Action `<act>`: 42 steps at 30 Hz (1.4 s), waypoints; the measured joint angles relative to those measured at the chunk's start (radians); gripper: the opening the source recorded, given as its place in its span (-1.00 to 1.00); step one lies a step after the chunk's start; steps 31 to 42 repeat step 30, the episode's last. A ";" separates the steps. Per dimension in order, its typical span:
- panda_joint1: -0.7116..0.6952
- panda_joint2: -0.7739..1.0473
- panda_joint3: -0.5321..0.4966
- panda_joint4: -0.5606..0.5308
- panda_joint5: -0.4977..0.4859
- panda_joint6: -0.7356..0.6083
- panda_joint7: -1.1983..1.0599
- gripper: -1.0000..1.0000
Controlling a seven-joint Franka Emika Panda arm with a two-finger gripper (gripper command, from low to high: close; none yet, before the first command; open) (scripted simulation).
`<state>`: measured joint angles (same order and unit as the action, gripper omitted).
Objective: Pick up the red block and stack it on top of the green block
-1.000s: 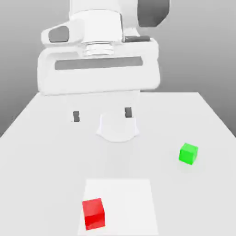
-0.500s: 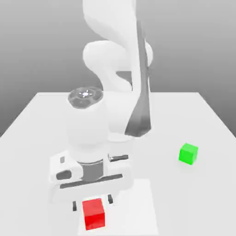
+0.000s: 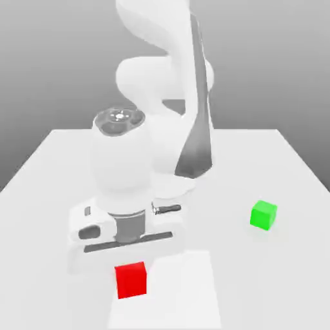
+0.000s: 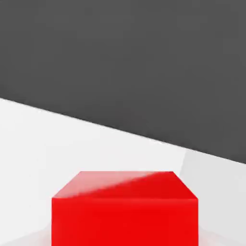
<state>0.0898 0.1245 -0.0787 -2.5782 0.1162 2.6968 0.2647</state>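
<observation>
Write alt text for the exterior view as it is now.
The gripper holds the red block above the white patch, toward the exterior view's left; the green block sits on the table at right, nothing on top.

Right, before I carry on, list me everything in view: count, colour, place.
Small matte cube: one, red, held by the hand, in front of the pale square's side nearer the exterior view's left
Small matte cube: one, green, on the table, towards the exterior view's right
Flat pale square: one, white, on the table, near the exterior view's bottom edge
Smooth table: one, very light grey, under the scene
Plain backdrop: grey, behind the table
Robot arm: one, white with dark grey parts, reaching forward over the table
Two-finger hand: one, white with dark grey trim, at the arm's end, closed on the red cube
</observation>
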 joint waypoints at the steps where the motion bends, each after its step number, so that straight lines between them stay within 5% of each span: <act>1: 0.027 -0.024 0.032 -0.021 0.017 -0.004 -0.030 -1.00; 9: 0.329 -0.223 0.184 -0.191 0.122 -0.026 -0.248 -1.00; 18: 0.597 -0.436 0.366 -0.389 0.112 -0.037 -0.405 -1.00; 27: 0.546 -0.189 0.427 -0.405 -0.047 0.223 -0.319 -1.00; 28: 0.538 -0.159 0.422 -0.405 -0.077 0.251 -0.299 1.00; 42: 0.538 -0.159 0.422 -0.405 -0.077 0.251 -0.299 1.00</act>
